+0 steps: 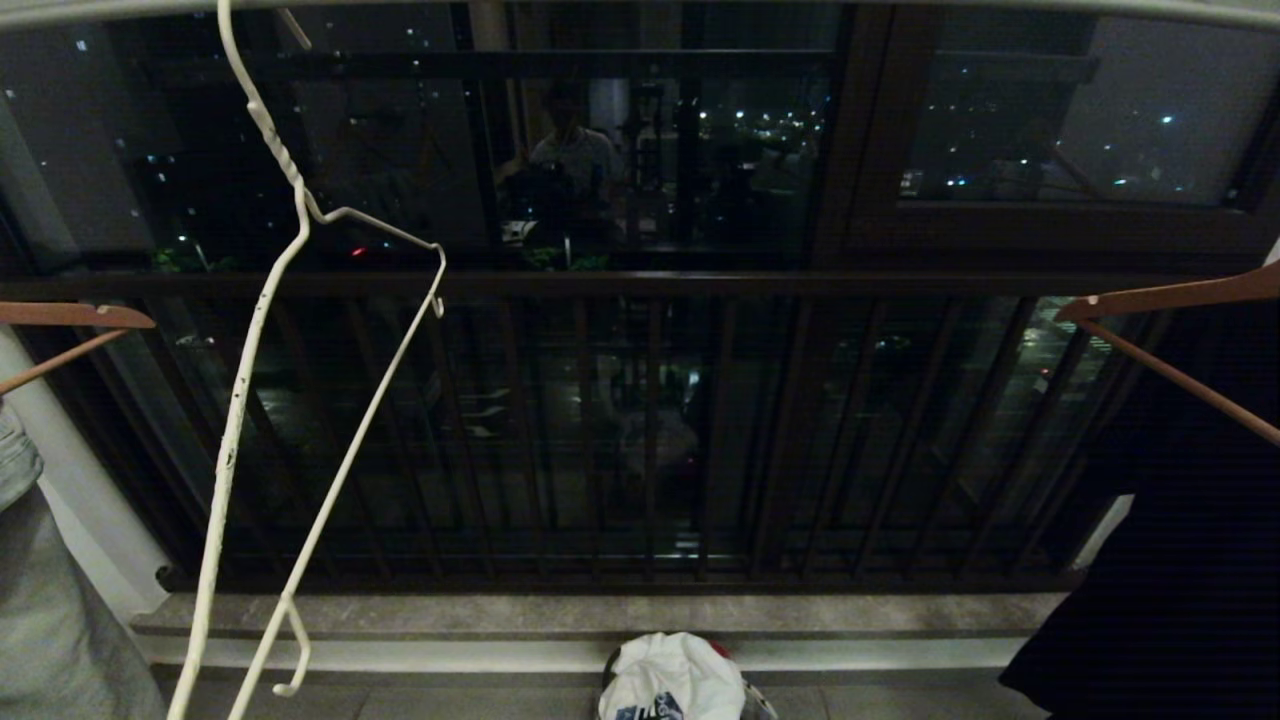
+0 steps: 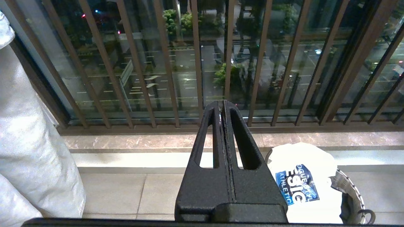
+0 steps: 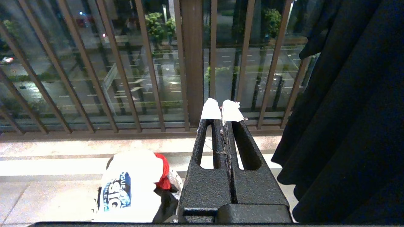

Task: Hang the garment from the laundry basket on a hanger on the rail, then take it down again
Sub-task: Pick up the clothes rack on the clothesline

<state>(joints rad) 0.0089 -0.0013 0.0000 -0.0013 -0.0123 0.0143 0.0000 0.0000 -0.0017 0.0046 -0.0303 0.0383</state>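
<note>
Garment [image 2: 303, 176] in laundry basket [image 2: 350, 189], beyond left claw [image 2: 224, 105]

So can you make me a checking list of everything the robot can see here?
Surface: pale tiled floor below a stone ledge.
Job's things: white T-shirt piled in the laundry basket; white wire hanger hanging empty from the rail.
Clutter: red cloth in the basket; black garment and pale garment hanging at the sides; orange-brown hangers.
Grippers: left gripper and right gripper both shut, holding nothing.
Cables: nothing seen.
Surroundings: dark balcony railing, night street beyond.
</note>
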